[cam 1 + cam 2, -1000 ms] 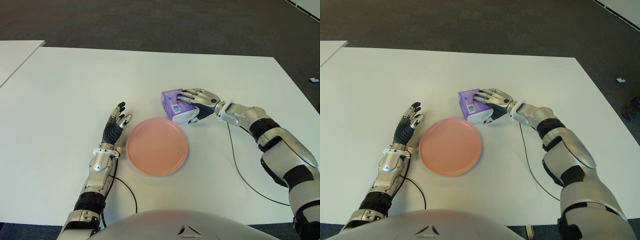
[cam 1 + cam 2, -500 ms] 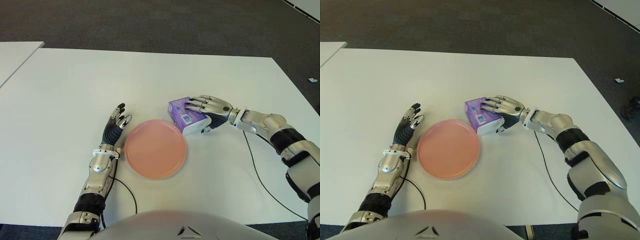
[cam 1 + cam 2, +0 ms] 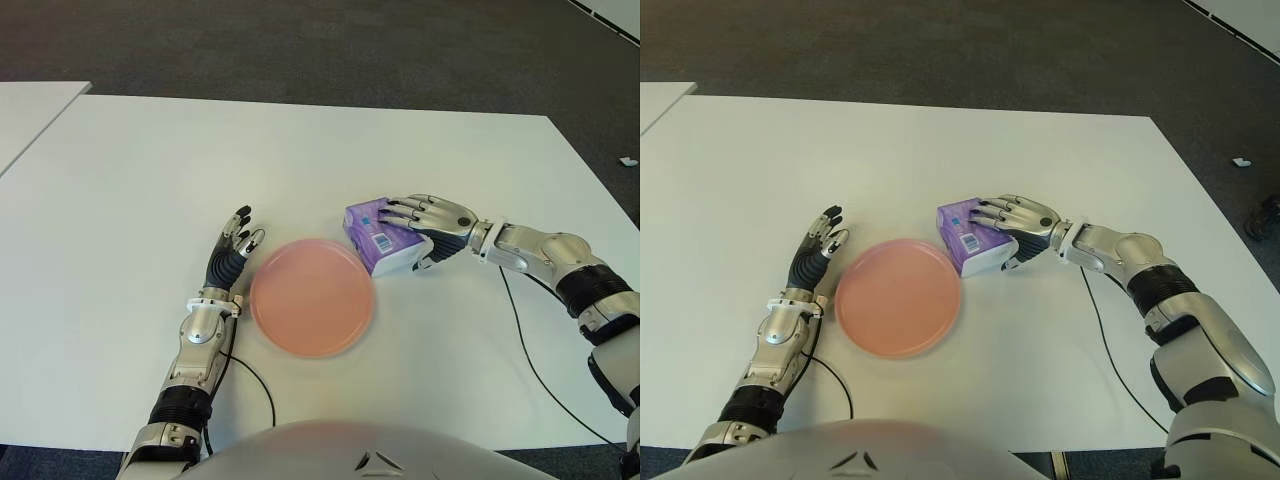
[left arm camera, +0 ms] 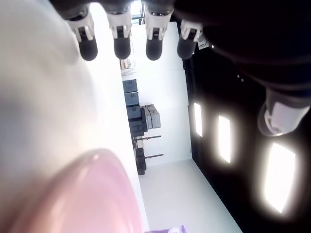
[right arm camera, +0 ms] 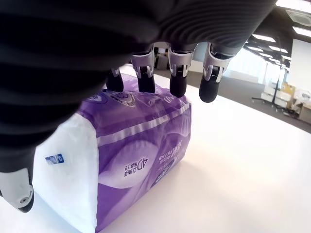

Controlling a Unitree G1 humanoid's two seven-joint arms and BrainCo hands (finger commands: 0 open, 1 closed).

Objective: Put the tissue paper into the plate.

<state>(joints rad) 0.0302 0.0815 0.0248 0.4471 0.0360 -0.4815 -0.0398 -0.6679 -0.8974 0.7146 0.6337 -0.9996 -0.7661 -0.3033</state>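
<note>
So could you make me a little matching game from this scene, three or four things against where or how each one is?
Things:
1. tissue pack
2. plate
3. left hand
4. right hand

States:
A. pink, nothing in it
B. fingers straight, holding nothing, left of the plate
C. purple, beside the plate's right edge
D. fingers over the pack's top

Pairs: 1-C, 2-A, 3-B, 4-D

A white surface (image 3: pixel 140 170) stands on dark grey carpet (image 3: pixel 300 45), with a second white surface (image 3: pixel 25 105) beside it.

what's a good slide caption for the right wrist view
Right hand over the purple tissue pack on the white table.
</note>
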